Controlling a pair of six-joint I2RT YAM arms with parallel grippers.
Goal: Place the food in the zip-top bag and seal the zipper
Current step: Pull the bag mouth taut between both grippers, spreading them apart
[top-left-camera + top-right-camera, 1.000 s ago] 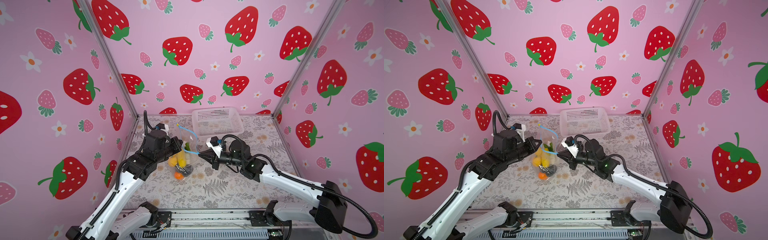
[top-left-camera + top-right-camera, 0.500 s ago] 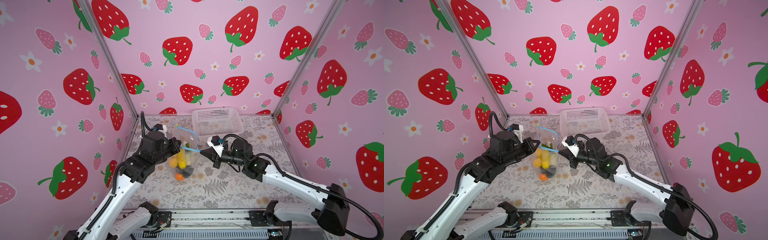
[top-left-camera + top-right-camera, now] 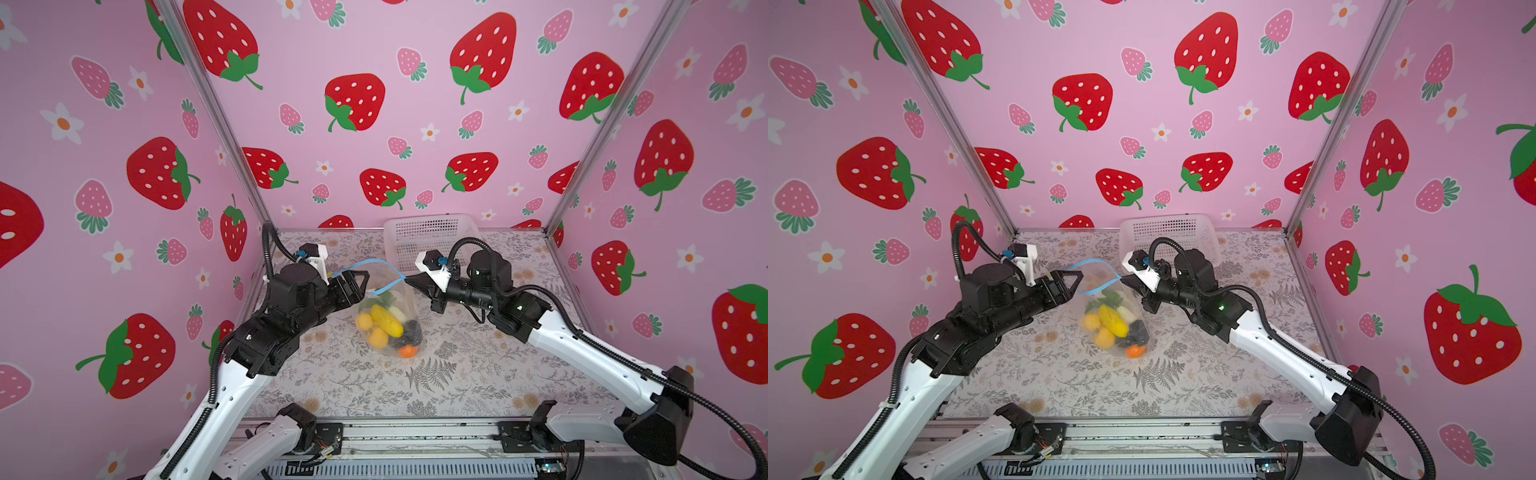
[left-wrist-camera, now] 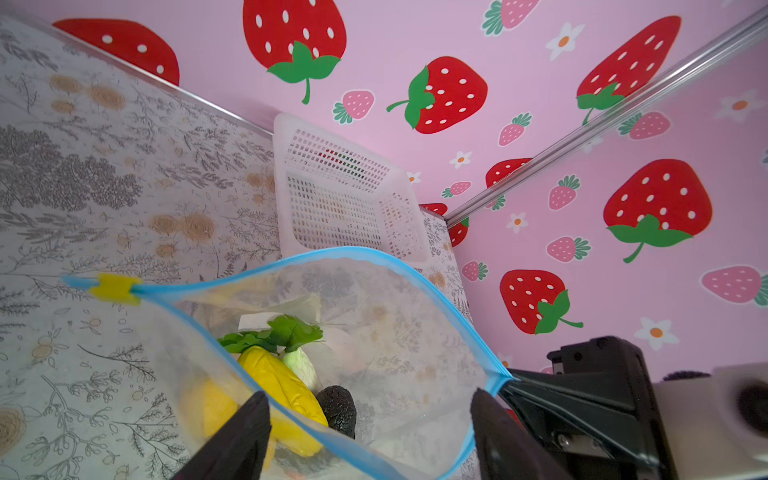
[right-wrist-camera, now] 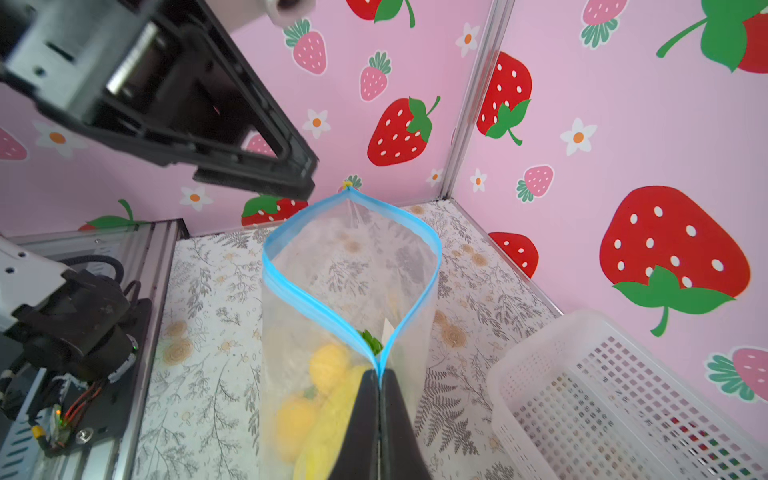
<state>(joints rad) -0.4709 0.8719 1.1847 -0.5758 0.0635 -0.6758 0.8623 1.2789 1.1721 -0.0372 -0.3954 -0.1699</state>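
The zip-top bag (image 3: 400,300) (image 3: 1130,308) hangs upright with its mouth wide open. The food (image 3: 386,328) (image 3: 1113,329) (image 4: 282,380) (image 5: 328,365) lies inside it: yellow, orange, cream and dark pieces with green leaves. The light-blue zipper (image 3: 370,262) (image 4: 374,259) (image 5: 291,286) forms an open loop, its yellow tab (image 4: 114,287) at the left end. My right gripper (image 3: 407,279) (image 3: 1123,279) (image 5: 379,376) is shut on the zipper's right end. My left gripper (image 3: 362,284) (image 3: 1077,284) (image 4: 369,397) is open at the left side of the mouth, the near blue edge passing loose between its fingers.
A white perforated basket (image 3: 428,237) (image 3: 1167,235) (image 4: 340,199) (image 5: 602,395) stands at the back wall, just behind the right wrist. Pink strawberry walls close in three sides. The floral table (image 3: 457,374) stretches in front of the bag.
My left gripper has opened and let go of the bag's left edge. The right gripper keeps its pinch, and the bag's mouth stays lifted and spread.
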